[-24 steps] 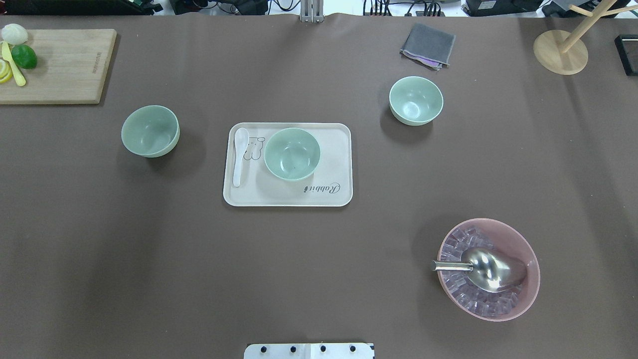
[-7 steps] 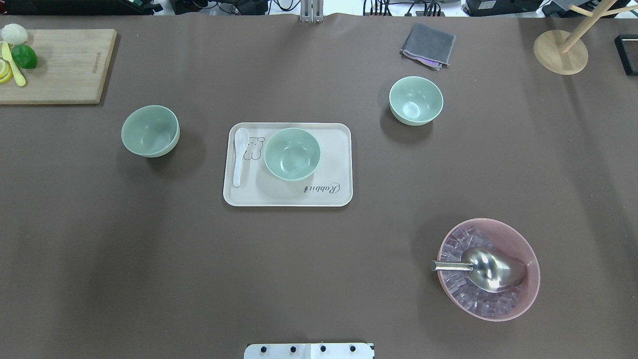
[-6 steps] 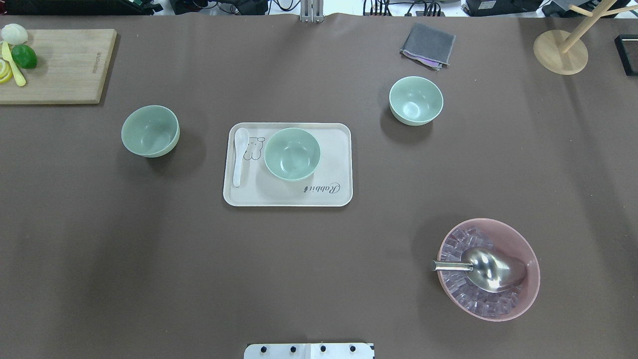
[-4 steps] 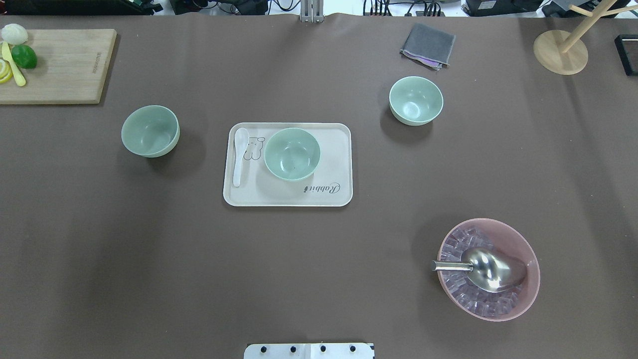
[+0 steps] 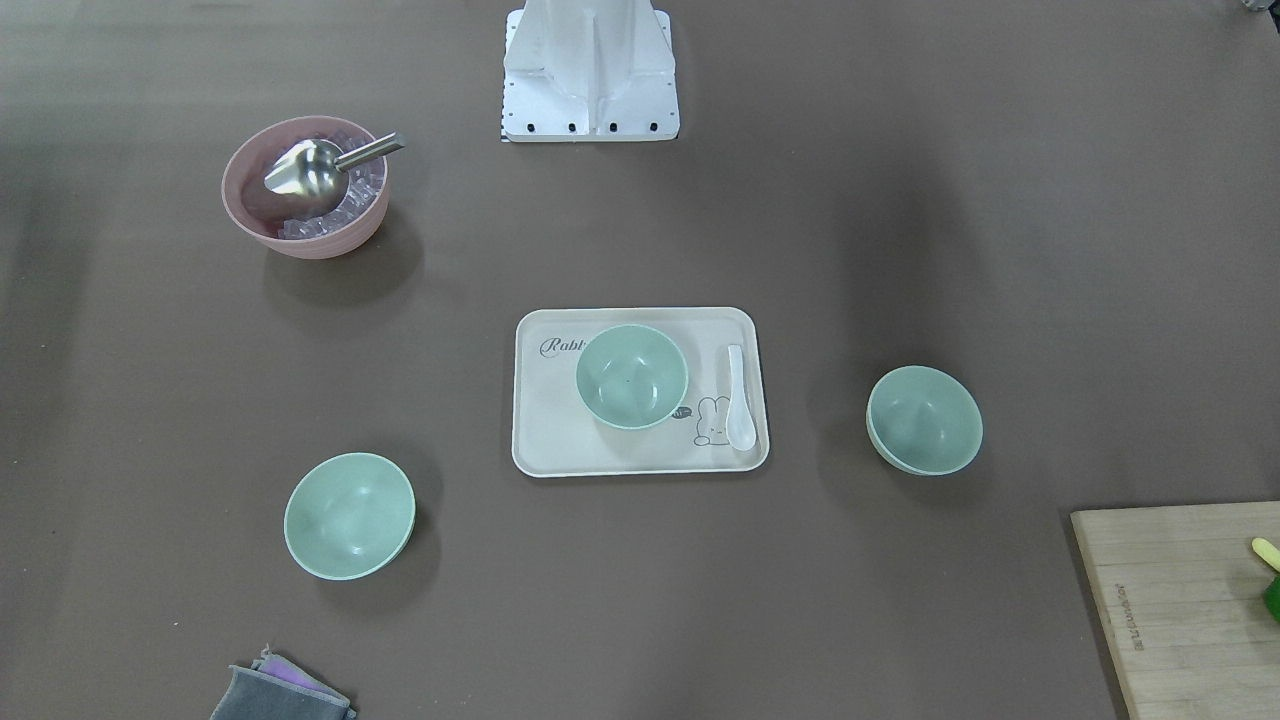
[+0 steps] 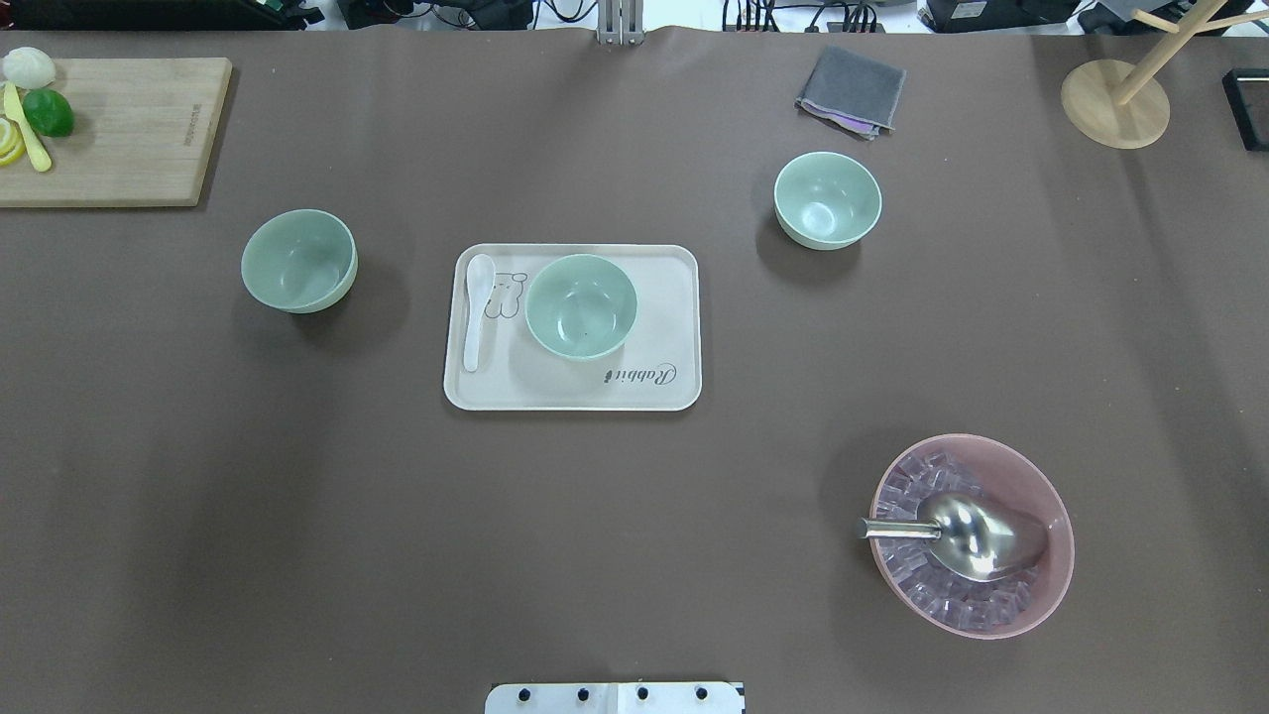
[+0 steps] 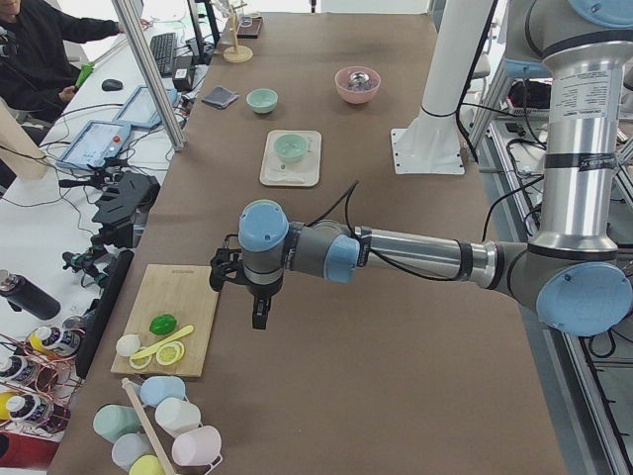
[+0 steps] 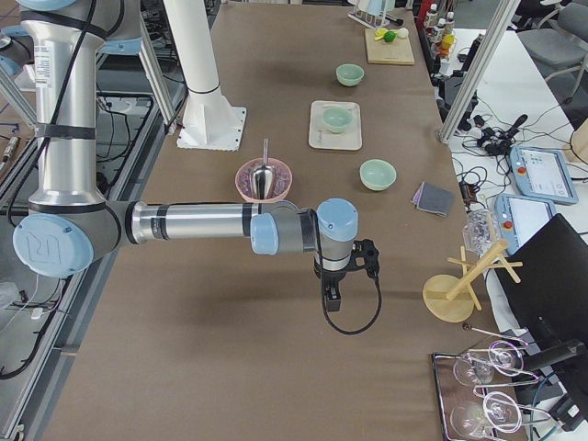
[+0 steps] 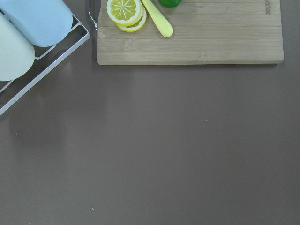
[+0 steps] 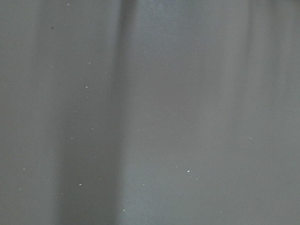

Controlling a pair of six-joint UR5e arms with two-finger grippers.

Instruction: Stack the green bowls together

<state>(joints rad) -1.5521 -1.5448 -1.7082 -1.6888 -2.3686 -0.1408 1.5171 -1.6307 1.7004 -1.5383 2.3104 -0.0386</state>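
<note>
Overhead exterior view: one green bowl (image 6: 581, 305) stands upright on the tray (image 6: 555, 392), with a second green bowl (image 6: 298, 261) on the table cover at the tray's 9 o'clock and a third green bowl (image 6: 827, 199) at its 2 o'clock, all well apart and unstacked. The bowls are judged to be light, rigid, smooth plastic that may slip, so each should be pinched across the rim wall, one finger inside and one outside. Only the side views show the left gripper (image 7: 259, 315) and right gripper (image 8: 332, 296), both pointing down well apart from the bowls; whether either is open or closed cannot be told, and the wrist views show no bowl.
</note>
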